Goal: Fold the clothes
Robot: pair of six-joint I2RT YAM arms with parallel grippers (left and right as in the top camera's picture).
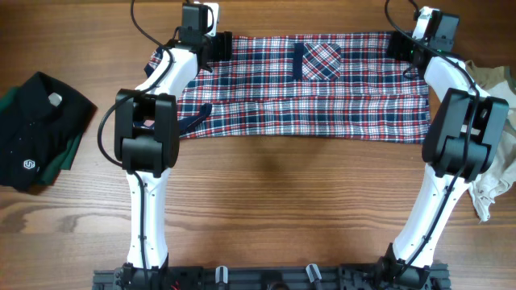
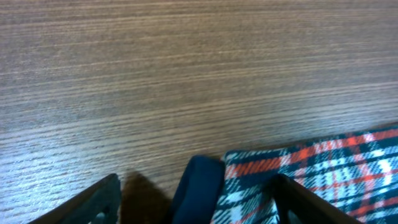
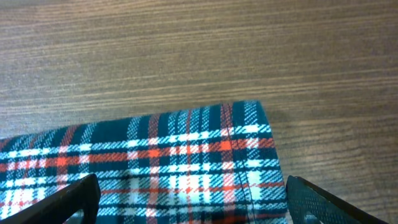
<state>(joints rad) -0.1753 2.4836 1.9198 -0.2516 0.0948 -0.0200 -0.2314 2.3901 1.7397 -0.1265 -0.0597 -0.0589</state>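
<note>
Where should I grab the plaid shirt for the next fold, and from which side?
Take the plaid shirt by its two far corners, coming from the far edge. It lies flat on the table, so only its edges give the jaws something to pinch. The left gripper and right gripper sit open over those corners.

Robot lab or test bench indicated, not lived-in room. Two white-and-black arms [image 1: 145,137] seen mounted on black base rail [image 1: 274,278] at near table edge. Black cables [image 1: 149,32] looped near wrists. Wood-grain table [image 1: 266,185] used as work surface. Garments laid out like samples: plaid shirt [image 1: 322,97] spread centrally, dark garments [image 1: 40,129] piled at one side, beige garment [image 1: 496,177] bunched at other. Room beyond table not shown.
</note>
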